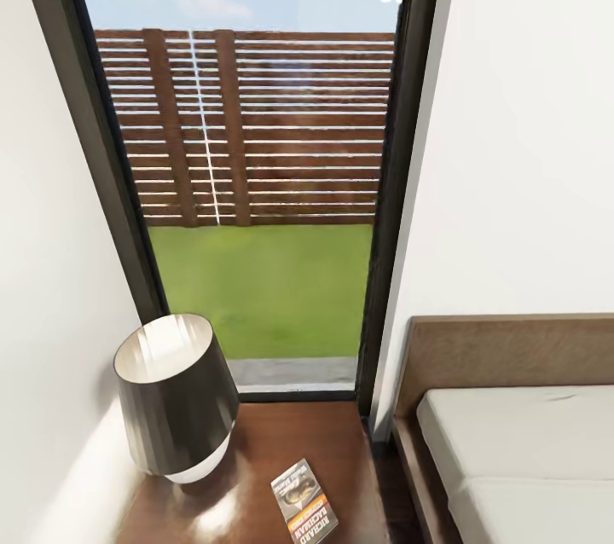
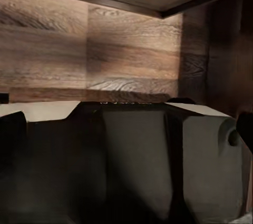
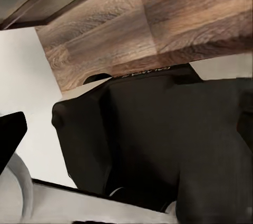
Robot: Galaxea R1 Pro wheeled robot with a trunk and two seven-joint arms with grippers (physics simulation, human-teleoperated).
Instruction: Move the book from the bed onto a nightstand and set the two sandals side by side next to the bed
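Head view: book [image 1: 304, 502] lies on nightstand [image 1: 333, 442] beside lamp [image 1: 176, 395]; either hand's spread cannot be told.

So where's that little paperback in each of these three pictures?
Head view: the book lies flat on the nightstand, at the bottom centre, right of the lamp and left of the bed.
Left wrist view: not in it.
Right wrist view: not in it.
Shared landmark: both wrist views look down on wood-plank floor; nothing links them clearly to the head view.
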